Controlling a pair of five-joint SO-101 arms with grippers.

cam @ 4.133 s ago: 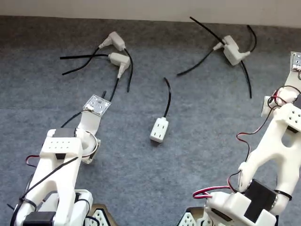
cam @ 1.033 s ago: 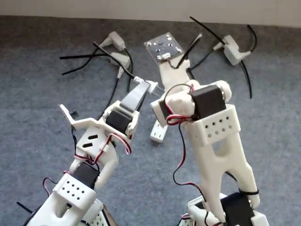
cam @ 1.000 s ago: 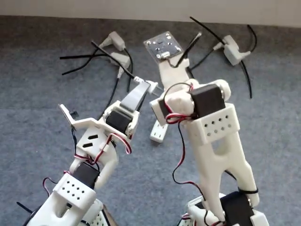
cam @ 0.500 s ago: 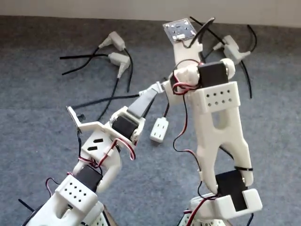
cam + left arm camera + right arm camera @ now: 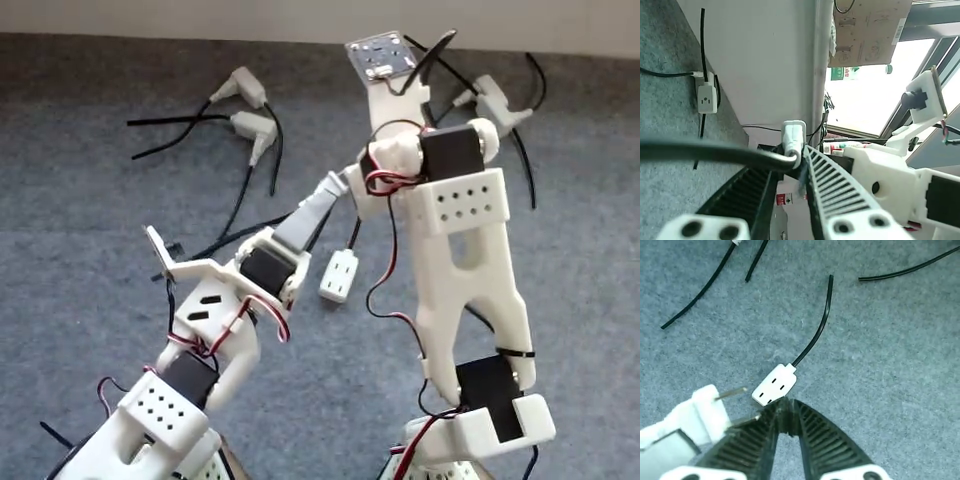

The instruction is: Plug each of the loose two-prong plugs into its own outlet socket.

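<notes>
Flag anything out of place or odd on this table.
Nothing looks damaged or spilled. The one thing off the carpet is a plug, clamped in the left gripper near the outlet socket, its prongs bare and not in the slots, its black cord trailing behind.

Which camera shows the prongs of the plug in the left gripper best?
The right wrist view: the plug sits side-on, both prongs bare. The left wrist view shows its white body and black cord in the left gripper. In the high view it is a small white bit at that gripper's tip.
</notes>
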